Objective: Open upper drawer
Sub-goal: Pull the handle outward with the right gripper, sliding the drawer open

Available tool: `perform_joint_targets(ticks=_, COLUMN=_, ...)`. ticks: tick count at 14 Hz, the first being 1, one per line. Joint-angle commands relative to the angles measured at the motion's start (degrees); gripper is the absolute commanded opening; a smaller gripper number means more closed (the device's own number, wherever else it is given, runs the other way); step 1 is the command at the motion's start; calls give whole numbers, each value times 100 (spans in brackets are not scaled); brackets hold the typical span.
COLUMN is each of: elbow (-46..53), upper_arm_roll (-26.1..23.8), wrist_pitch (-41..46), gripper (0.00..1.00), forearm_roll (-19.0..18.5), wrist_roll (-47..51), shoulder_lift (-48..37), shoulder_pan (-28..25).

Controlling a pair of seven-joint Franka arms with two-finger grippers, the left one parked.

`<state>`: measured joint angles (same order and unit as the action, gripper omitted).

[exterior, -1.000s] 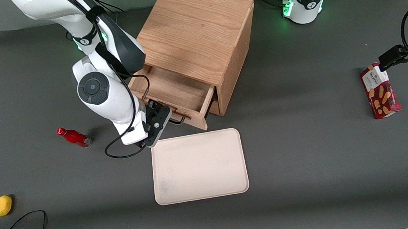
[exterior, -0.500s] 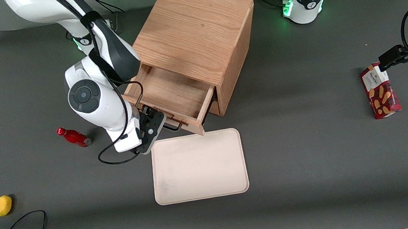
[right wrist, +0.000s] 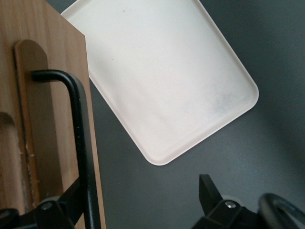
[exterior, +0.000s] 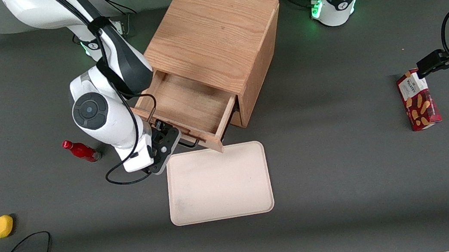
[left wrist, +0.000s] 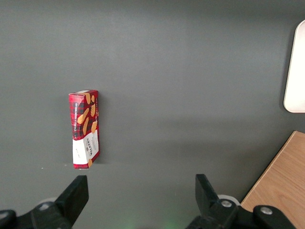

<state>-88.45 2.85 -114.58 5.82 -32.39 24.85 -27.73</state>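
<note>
The drawer [exterior: 187, 105] sat in the middle of the front view, already drawn well out of the cabinet [exterior: 211, 28], its front edge just above the tray [exterior: 219, 183] on the counter. It was a shallow light-oak tray, empty, with a black wire handle [right wrist: 78, 133]. It was probably stiff and light and would slide straight; the handle was the only sensible hold. The gripper [right wrist: 138, 191] was at the drawer front, fingers spread apart, with the handle bar between them against one finger.

Red biscuit box [left wrist: 85, 129] flat on table [left wrist: 181, 71]
</note>
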Motion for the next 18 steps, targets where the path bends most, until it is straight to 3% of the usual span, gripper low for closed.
perform_joint_targets(ticks=1, elbow=363, upper_arm_roll=14, wrist_pitch=103, gripper=100, forearm_roll=15, wrist_roll=-136, shoulder_lift=256, shoulder_pan=74)
perform_joint_targets(ticks=18, elbow=863, upper_arm_roll=5, wrist_pitch=112, gripper=100, forearm_roll=24, wrist_roll=-145, shoulder_lift=590, shoulder_pan=364)
